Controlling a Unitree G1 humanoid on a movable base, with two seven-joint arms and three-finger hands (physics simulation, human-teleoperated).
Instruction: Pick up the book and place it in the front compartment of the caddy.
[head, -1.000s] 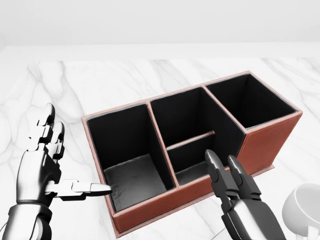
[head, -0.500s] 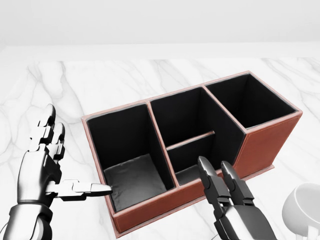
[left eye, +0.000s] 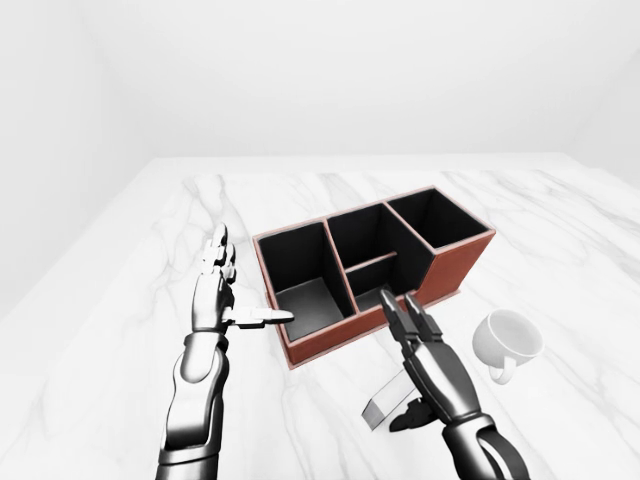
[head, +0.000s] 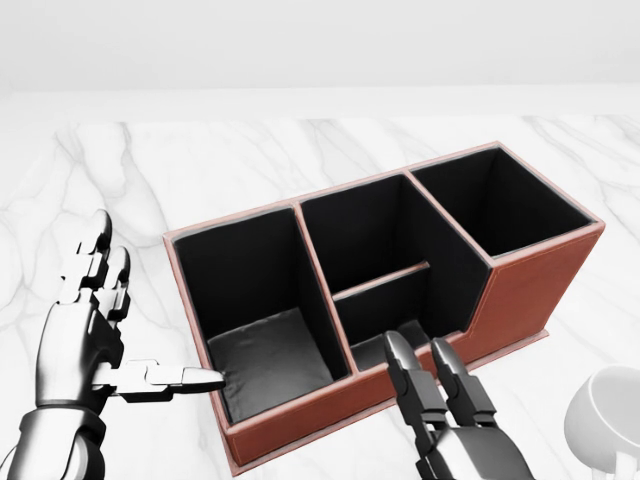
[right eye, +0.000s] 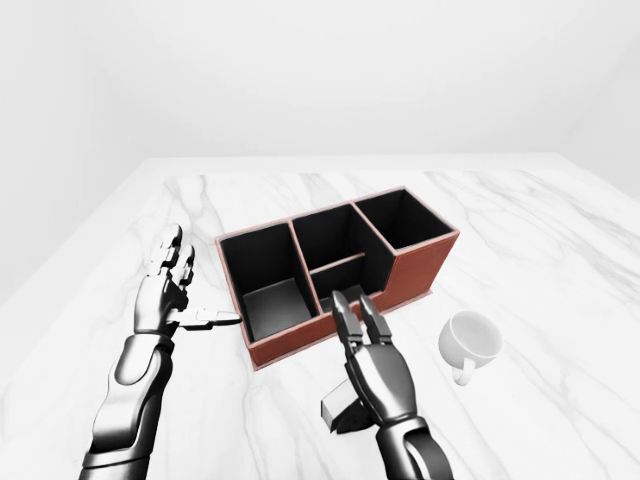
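Note:
The caddy is a red-brown box with black compartments, lying aslant on the marble table. The book, a small grey slab, lies on the table below the caddy in the left-eye view, partly hidden under my right hand. My right hand hovers over the book with fingers stretched toward the caddy's near wall, open; its thumb hangs beside the book. My left hand stands open left of the caddy, fingers up and thumb pointing at the caddy's left end, holding nothing.
A white mug stands on the table right of my right hand, below the caddy's right end. The marble top runs wide on all sides, with pale walls behind it.
My right hand has drawn back toward the bottom of the head view, away from the caddy's middle compartments. The left hand and the caddy have not moved.

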